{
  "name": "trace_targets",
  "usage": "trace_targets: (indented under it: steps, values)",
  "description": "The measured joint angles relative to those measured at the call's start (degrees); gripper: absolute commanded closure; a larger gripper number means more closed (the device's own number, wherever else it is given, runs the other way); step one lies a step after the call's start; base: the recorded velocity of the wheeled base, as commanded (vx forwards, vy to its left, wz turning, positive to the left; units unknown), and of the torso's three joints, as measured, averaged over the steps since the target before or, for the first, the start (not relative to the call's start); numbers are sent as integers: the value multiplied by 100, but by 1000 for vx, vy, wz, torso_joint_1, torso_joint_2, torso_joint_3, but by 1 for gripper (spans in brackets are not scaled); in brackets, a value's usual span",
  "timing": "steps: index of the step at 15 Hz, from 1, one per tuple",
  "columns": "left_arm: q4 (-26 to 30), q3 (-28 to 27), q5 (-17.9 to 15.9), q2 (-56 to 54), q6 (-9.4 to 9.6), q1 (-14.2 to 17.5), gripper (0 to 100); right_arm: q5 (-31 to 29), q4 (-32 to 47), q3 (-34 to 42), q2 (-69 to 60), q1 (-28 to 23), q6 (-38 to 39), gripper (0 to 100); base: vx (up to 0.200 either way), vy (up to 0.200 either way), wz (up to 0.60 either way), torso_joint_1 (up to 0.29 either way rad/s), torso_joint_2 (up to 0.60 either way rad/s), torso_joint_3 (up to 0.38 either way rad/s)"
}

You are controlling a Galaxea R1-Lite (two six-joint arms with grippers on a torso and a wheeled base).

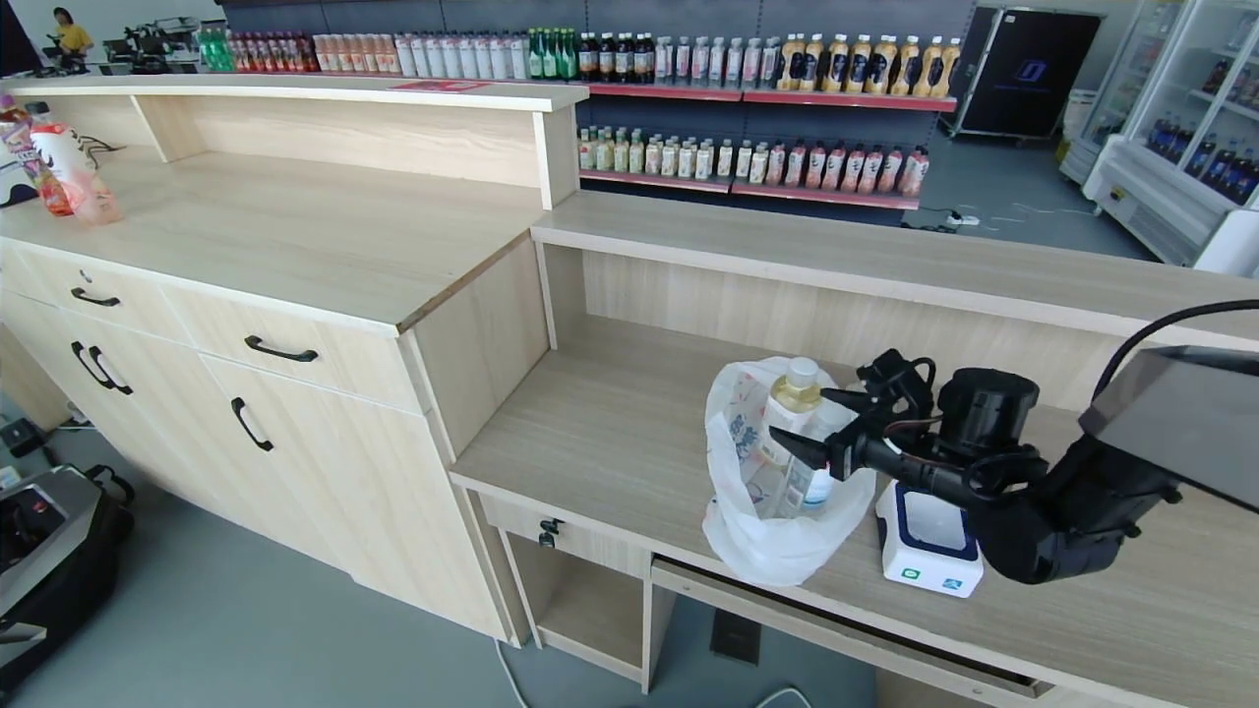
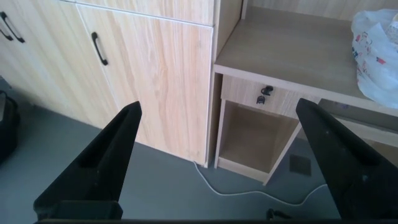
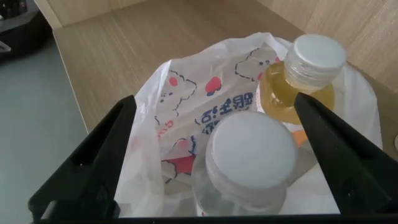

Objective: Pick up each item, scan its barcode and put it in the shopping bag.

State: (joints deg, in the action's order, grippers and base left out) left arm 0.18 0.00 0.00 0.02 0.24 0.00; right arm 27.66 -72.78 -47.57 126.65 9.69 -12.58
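A white plastic shopping bag [image 1: 757, 531] stands on the lower desk [image 1: 610, 423]. Two bottles stand upright in it. One holds yellow drink and has a white cap [image 1: 799, 385]; the other is clear with a wide white cap [image 1: 812, 484]. My right gripper [image 1: 803, 417] hangs open just over the bag's mouth. In the right wrist view its fingers [image 3: 93, 168] straddle the clear bottle's cap [image 3: 250, 154] without touching it, with the yellow bottle [image 3: 308, 74] beyond and the bag [image 3: 186, 93] around both. My left gripper [image 2: 217, 106] is open and holds nothing, high in front of the cabinets.
A white barcode scanner [image 1: 929, 543] sits on the desk right of the bag, under my right arm. Two drink bottles [image 1: 61, 162] stand on the higher counter at far left. A raised ledge [image 1: 885, 256] backs the desk. A black case [image 1: 49, 531] lies on the floor.
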Motion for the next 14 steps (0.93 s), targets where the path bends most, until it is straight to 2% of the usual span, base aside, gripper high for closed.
trace_targets:
  steps: [2, 4, 6, 8, 11, 14]
  values:
    - [0, 0, 0, 0, 0, 0, 0, 17, 638, 311, -829, -112, -135, 0, 0, 0, 0, 0, 0, 0]
    - [-2, 0, 0, 0, 2, 0, 0, 23, 1242, 527, -1570, -433, -663, 0, 0, 0, 0, 0, 0, 0]
    - [0, 0, 0, 0, 2, 0, 0, -98, 1432, 599, -2015, -794, -1151, 0, 0, 0, -600, 0, -5, 2]
    - [-2, 0, 0, 0, 2, 0, 0, -730, 1475, 608, -2278, -939, -1175, 0, 0, 0, -600, -5, -2, 2]
    - [0, 0, 0, 0, 2, 0, 0, -1638, 1837, 694, -2654, -991, -745, 0, 0, 0, -600, 7, 2, -1]
    - [0, 0, 0, 0, 2, 0, 0, -2178, 1930, 968, -3054, -980, -338, 0, 0, 0, -600, 4, -2, 2]
